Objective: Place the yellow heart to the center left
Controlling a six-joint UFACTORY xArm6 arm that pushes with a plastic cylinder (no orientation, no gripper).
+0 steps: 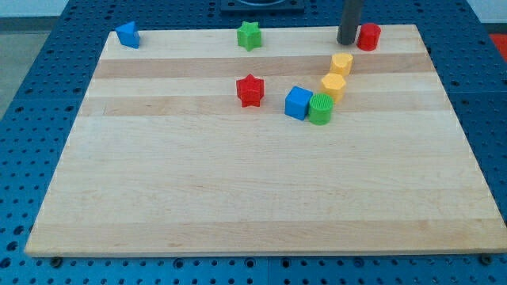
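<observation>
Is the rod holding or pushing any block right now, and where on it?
Nothing is held. My tip rests at the board's top edge, just left of the red cylinder, well above the yellow heart.

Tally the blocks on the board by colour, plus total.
Blue: 2, blue triangular block and blue cube
Green: 2, green star and green cylinder
Red: 2, red star and red cylinder
Yellow: 2, yellow heart and yellow hexagon
Total: 8
My tip sits just left of the red cylinder.
</observation>
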